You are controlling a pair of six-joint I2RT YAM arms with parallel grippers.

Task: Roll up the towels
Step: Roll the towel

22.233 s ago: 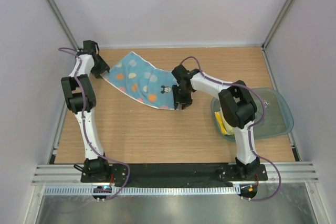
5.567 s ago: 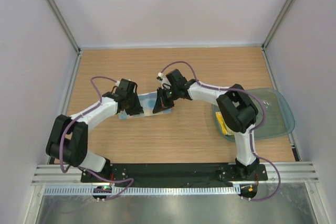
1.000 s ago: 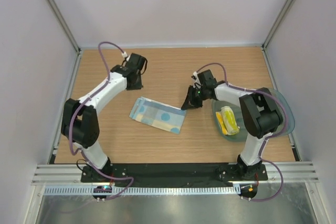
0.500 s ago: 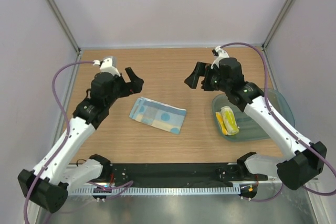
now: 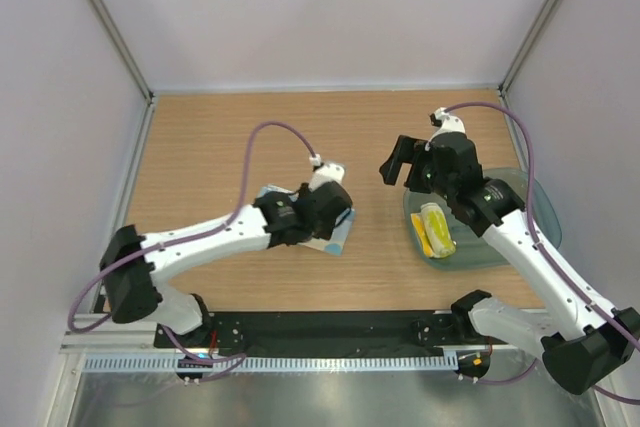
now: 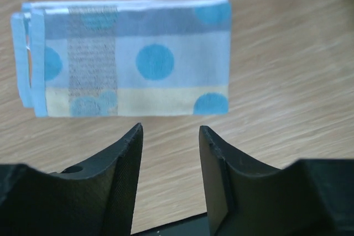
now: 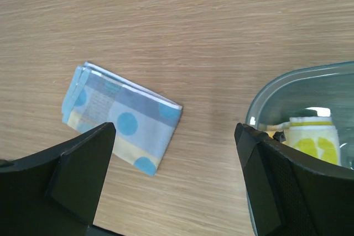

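Note:
The light blue spotted towel [image 5: 341,236] lies folded into a flat rectangle on the wooden table, mid-left of centre. My left gripper [image 5: 334,209] hangs above it and hides most of it in the top view. In the left wrist view the towel [image 6: 133,59] lies just beyond the open left gripper [image 6: 168,136], which has nothing between its fingers. The yellow towel [image 5: 433,228] lies rolled inside the clear bluish tub [image 5: 543,215]. My right gripper [image 5: 405,169] hovers wide open over bare table between the blue towel [image 7: 121,119] and the tub [image 7: 287,89], holding nothing.
The tub stands at the right edge of the table, under the right arm's forearm. White walls and metal posts enclose the table at the back and sides. A black mounting strip runs along the near edge.
My left arm has swung from the back left to above the folded blue towel, and its jaws have narrowed. The right gripper has shifted slightly right and is now wide open.

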